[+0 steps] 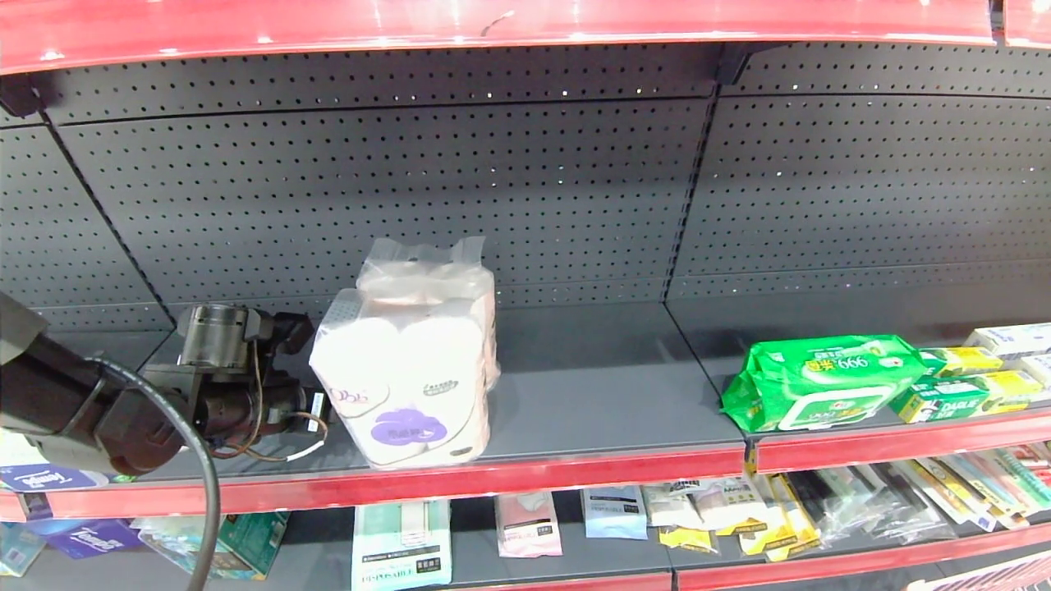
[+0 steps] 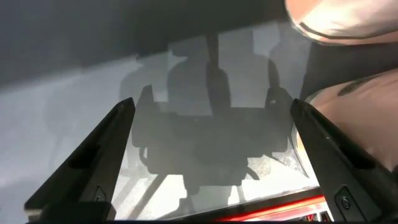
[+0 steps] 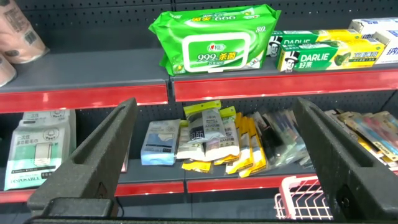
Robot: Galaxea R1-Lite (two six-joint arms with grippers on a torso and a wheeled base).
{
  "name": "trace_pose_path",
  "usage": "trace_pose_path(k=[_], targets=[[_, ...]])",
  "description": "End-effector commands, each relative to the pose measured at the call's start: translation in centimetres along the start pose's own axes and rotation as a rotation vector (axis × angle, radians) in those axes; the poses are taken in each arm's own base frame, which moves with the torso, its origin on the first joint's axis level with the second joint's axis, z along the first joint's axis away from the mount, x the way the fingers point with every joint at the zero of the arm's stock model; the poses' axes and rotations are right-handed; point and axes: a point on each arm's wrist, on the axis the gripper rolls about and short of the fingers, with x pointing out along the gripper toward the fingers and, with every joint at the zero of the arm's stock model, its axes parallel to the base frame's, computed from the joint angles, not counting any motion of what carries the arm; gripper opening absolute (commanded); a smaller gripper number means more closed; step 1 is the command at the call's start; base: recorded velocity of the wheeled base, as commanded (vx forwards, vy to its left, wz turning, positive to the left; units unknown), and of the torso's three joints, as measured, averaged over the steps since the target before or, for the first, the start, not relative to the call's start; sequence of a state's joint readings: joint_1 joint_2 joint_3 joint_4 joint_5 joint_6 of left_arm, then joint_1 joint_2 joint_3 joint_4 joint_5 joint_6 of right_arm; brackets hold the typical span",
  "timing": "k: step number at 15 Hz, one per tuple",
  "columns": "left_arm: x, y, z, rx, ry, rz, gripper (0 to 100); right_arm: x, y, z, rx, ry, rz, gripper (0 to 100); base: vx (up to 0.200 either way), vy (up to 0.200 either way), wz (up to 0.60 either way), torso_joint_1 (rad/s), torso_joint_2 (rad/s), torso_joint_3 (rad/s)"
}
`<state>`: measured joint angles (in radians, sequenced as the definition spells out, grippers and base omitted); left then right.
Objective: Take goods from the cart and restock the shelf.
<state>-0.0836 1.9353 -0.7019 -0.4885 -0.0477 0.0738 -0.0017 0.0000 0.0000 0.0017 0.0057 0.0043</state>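
Head view, L→R: left gripper (image 1: 316,394) sits just beside white plastic-wrapped toilet roll pack (image 1: 410,369). Pack stands on grey metal shelf (image 1: 591,394) at its red front lip. Jaws wide apart, gripping nothing; pack seems to touch one finger (image 2: 323,149). Placement looks done. Next prob: back arm out w/o dragging pack. Right gripper (image 3: 214,106) also spread, empty.

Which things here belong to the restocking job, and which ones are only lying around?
Job in hand:
- toilet paper pack
- shelf
- left tool, open beside the pack

Lying about:
- green wipes pack
- toothpaste boxes
- packets on the lower shelf
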Motion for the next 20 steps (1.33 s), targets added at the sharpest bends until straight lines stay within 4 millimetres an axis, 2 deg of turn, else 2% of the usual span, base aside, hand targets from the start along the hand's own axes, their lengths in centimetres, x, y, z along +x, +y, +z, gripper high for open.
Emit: trace_pose_path(k=[1,16,18,20], targets=[[0.0,0.0,0.1,0.000,-0.002,0.000,100,0.0,0.0,0.0,0.000,0.001,0.001,100,0.000,0.000,0.00,0.000,0.00,0.000],[0.1,-0.7,0.2,0.014,-0.001,-0.017,100,0.0,0.0,0.0,0.000,0.001,0.001,100,0.000,0.000,0.00,0.000,0.00,0.000],[-0.2,-0.1,0.2,0.005,-0.012,0.001,100,0.0,0.0,0.0,0.000,0.001,0.001,100,0.000,0.000,0.00,0.000,0.00,0.000],[-1.2,1.6,0.6,-0.001,-0.042,0.042,100,0.0,0.0,0.0,0.000,0.001,0.001,100,0.000,0.000,0.00,0.000,0.00,0.000]])
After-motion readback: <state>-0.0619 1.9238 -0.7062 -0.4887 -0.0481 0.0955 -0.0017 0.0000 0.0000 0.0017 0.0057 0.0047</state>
